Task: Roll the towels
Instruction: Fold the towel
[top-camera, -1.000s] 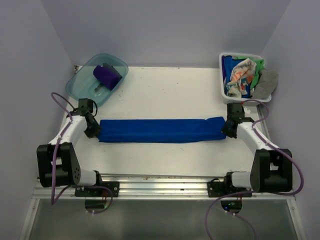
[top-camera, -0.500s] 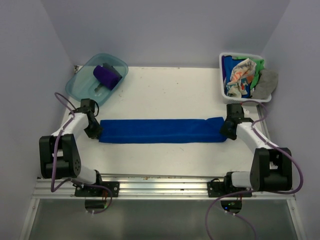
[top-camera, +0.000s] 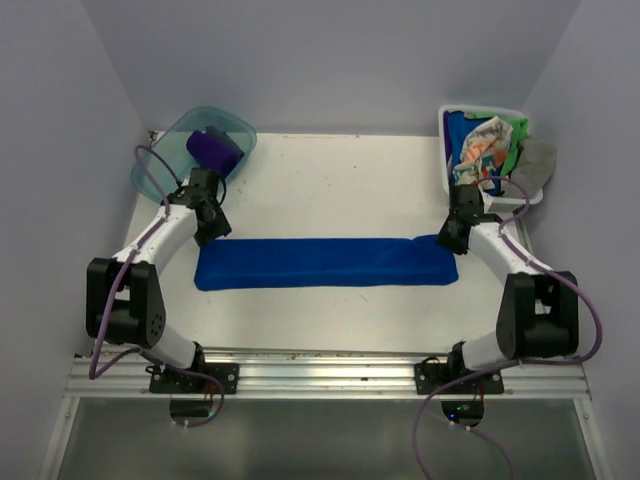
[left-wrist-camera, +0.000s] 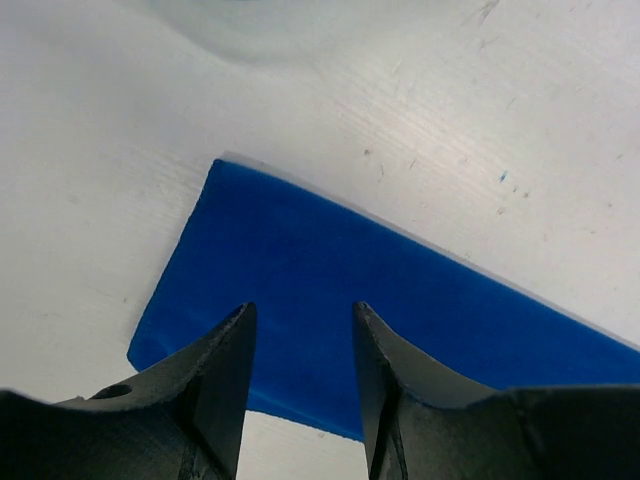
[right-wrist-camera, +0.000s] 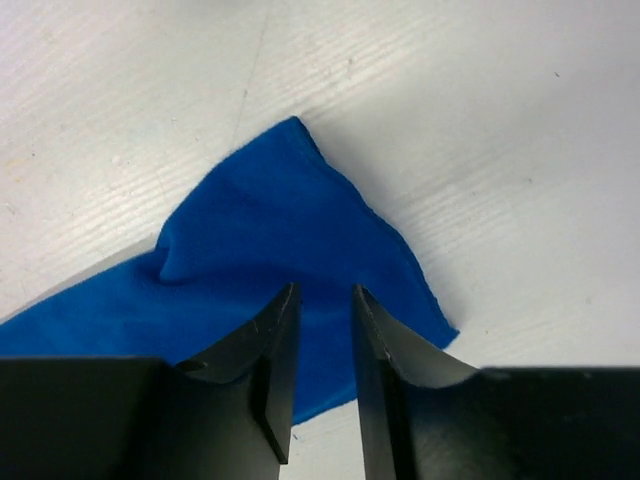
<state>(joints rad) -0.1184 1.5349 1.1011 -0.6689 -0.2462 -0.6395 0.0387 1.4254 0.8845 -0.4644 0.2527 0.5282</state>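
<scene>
A royal blue towel (top-camera: 325, 262) lies flat in a long strip across the table's middle. My left gripper (top-camera: 210, 226) hovers over its far left corner, open and empty; the left wrist view shows the towel (left-wrist-camera: 330, 290) beneath the spread fingers of that gripper (left-wrist-camera: 302, 310). My right gripper (top-camera: 452, 236) is over the towel's right end, jaws slightly apart and holding nothing; that end's corner (right-wrist-camera: 290, 220) lies under it (right-wrist-camera: 325, 292). A rolled purple towel (top-camera: 213, 150) sits in the teal tub (top-camera: 158, 170). Cream (top-camera: 480, 150), green (top-camera: 518, 135) and grey (top-camera: 535, 165) towels fill the white basket (top-camera: 443, 160).
The tub stands at the far left corner, just behind my left arm. The basket stands at the far right corner, just behind my right arm. Purple cables loop off both arms. Walls close in the left, right and back sides.
My left gripper has moved from the towel's left end back and to the right, toward the tub. My right gripper has shifted slightly back. The towel now lies flat, free of both.
</scene>
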